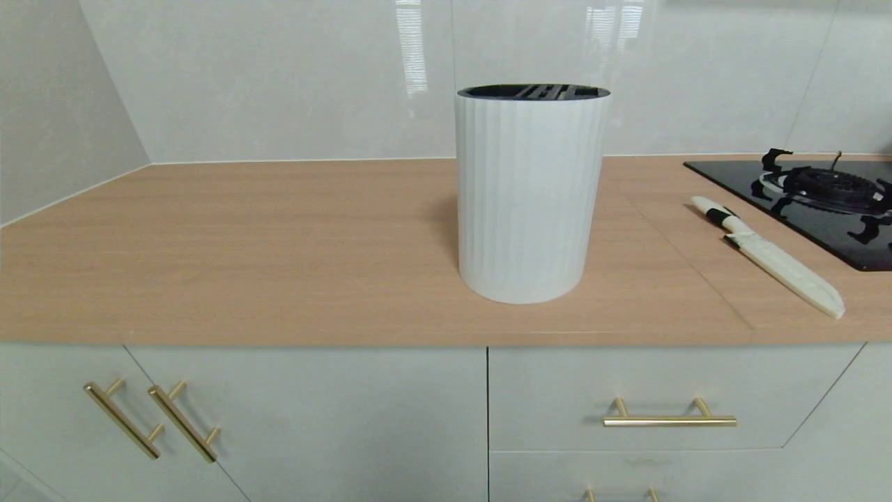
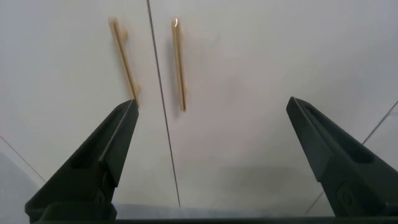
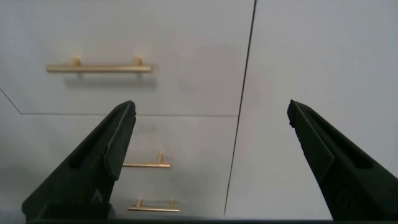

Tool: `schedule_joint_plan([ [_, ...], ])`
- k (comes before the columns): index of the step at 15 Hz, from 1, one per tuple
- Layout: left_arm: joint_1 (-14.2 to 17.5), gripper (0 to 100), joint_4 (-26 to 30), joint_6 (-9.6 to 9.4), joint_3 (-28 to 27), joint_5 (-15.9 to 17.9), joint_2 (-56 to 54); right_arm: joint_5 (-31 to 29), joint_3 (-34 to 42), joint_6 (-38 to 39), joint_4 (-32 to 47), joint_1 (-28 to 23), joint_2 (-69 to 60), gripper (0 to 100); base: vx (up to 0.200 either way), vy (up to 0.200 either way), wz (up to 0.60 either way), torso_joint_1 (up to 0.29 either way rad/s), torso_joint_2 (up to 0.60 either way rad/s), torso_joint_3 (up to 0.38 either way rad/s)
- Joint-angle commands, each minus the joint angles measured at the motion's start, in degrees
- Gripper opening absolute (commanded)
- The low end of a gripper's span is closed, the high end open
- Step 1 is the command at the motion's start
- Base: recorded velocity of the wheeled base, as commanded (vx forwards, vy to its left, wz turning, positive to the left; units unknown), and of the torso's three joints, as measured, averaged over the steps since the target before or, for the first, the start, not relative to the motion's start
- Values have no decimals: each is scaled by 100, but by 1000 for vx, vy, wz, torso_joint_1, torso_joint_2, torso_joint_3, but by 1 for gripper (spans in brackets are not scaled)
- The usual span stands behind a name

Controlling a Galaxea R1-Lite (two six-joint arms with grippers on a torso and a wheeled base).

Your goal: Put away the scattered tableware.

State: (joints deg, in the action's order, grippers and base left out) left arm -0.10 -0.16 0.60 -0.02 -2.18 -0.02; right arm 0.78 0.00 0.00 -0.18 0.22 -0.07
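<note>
Looking at a white ribbed holder (image 1: 531, 202) standing upright on the wooden countertop (image 1: 244, 244), base sitting close to the front edge, black slotted top facing up. Finding the knife (image 1: 770, 256) lying flat well to the holder's right, apart from it. White blade pointing toward the counter's front edge and stopping just short of it. Black-and-white handle pointing back, running alongside the near edge of the black gas hob (image 1: 822, 202) without touching.

Seeing wide bare counter stretching from the holder's left to the side wall, and a narrower bare strip lying between holder and knife.

Holding the left gripper (image 2: 212, 102) spread wide apart, gripping nothing, facing pale cabinet doors (image 2: 249, 143), with two brass bar handles (image 2: 179, 65) flanking the door seam. Holding the right gripper (image 3: 210, 104) spread just as wide, also gripping nothing, facing pale drawer fronts (image 3: 124, 137) carrying brass pulls (image 3: 99, 68), with a vertical seam running between its fingers.
</note>
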Motion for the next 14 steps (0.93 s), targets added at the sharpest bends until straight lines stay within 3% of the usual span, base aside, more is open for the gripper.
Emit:
schedule_joint_plan([
  [1,1,100,-2,2,2,-2,2,1,0,0,1,4,7,100,0,0,0,124,-481,-339],
  [14,1,100,-11,2,2,-2,2,1,0,0,1,4,7,100,0,0,0,169,-484,-314],
])
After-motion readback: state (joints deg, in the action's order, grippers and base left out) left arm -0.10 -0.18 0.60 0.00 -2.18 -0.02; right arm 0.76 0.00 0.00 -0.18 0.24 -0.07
